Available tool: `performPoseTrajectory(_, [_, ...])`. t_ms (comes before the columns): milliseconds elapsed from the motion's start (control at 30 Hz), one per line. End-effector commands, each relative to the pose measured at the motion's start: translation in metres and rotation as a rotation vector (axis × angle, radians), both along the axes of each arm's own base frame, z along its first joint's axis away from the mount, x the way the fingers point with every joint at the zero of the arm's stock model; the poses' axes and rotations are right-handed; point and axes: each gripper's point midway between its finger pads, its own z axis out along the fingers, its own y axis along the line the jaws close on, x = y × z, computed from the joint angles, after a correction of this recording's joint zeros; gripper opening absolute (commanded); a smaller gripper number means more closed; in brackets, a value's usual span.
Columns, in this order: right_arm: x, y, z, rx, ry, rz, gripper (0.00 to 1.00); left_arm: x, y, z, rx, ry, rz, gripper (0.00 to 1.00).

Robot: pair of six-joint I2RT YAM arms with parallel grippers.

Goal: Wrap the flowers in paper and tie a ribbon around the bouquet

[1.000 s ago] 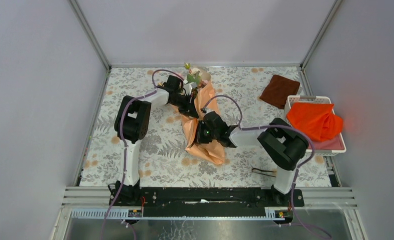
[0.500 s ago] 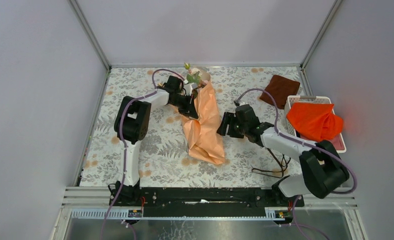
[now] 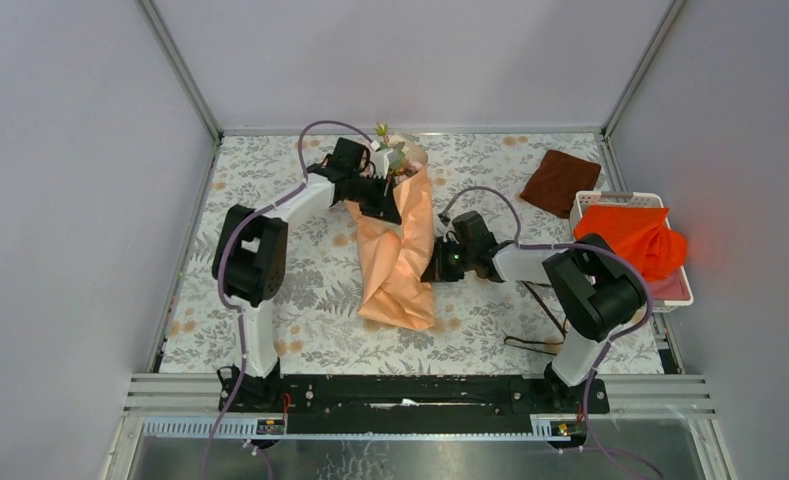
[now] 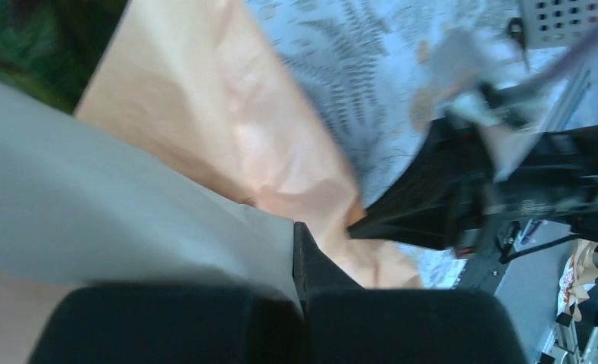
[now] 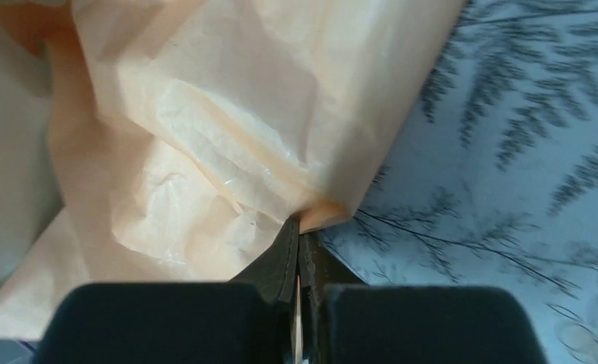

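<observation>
The bouquet lies mid-table as a long cone of peach-orange paper [image 3: 400, 265], with pink roses and green leaves, the flowers [image 3: 394, 155], poking out of its far end. My left gripper [image 3: 386, 203] is shut on the paper's upper part just below the flowers; in the left wrist view the paper [image 4: 227, 129] runs into the closed left gripper [image 4: 299, 236]. At the cone's right edge my right gripper [image 3: 433, 266] is shut, and the right wrist view shows the right gripper [image 5: 299, 227] pinching a fold of the paper [image 5: 227, 114]. The thin dark ribbon [image 3: 526, 343] lies loose at the front right.
A dark brown cloth [image 3: 560, 180] lies at the back right. A white basket [image 3: 620, 197] holding a bright orange cloth [image 3: 630, 245] stands against the right edge. The enclosure walls ring the floral table cover [image 3: 300, 290].
My right gripper let go of the paper's middle, swung out to the right, came back and shut on the cone's right edge. The left arm shifted towards the back, and the cone spread slightly leftward.
</observation>
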Motion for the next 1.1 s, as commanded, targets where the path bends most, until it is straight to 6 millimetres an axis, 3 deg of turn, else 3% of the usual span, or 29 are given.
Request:
performPoseTrajectory(0, [-0.007,0.025,-0.003,-0.019,-0.007,0.052,0.00,-0.012,-0.034,0.062,-0.091,-0.070,-0.042,0.00])
performPoseTrajectory(133, [-0.007,0.036,0.000,-0.025,-0.032,0.036,0.00,-0.013,-0.049,0.051,-0.093,-0.035,-0.048,0.00])
performPoseTrajectory(333, [-0.016,0.057,0.000,-0.012,-0.050,0.030,0.00,-0.004,-0.066,-0.005,-0.046,0.060,-0.041,0.00])
performPoseTrajectory(533, [-0.024,0.050,0.010,0.015,-0.074,-0.032,0.02,0.013,-0.053,-0.064,0.102,0.037,0.008,0.00])
performPoseTrajectory(733, [-0.021,0.000,0.035,-0.112,-0.155,-0.156,0.25,0.012,-0.049,-0.082,0.129,0.039,0.015,0.00])
performPoseTrajectory(867, [-0.003,-0.038,0.063,-0.124,-0.219,-0.242,0.46,0.010,-0.049,-0.081,0.125,0.038,0.010,0.00])
performPoseTrajectory(933, [0.012,-0.045,0.075,-0.096,-0.255,-0.263,0.53,0.010,-0.049,-0.079,0.124,0.031,0.007,0.00])
performPoseTrajectory(1000, [0.027,-0.040,0.087,-0.059,-0.284,-0.246,0.61,0.011,-0.048,-0.078,0.126,0.026,0.008,0.00])
performPoseTrajectory(1067, [0.039,-0.031,0.086,-0.062,-0.285,-0.214,0.67,0.011,-0.048,-0.076,0.125,0.023,0.009,0.00])
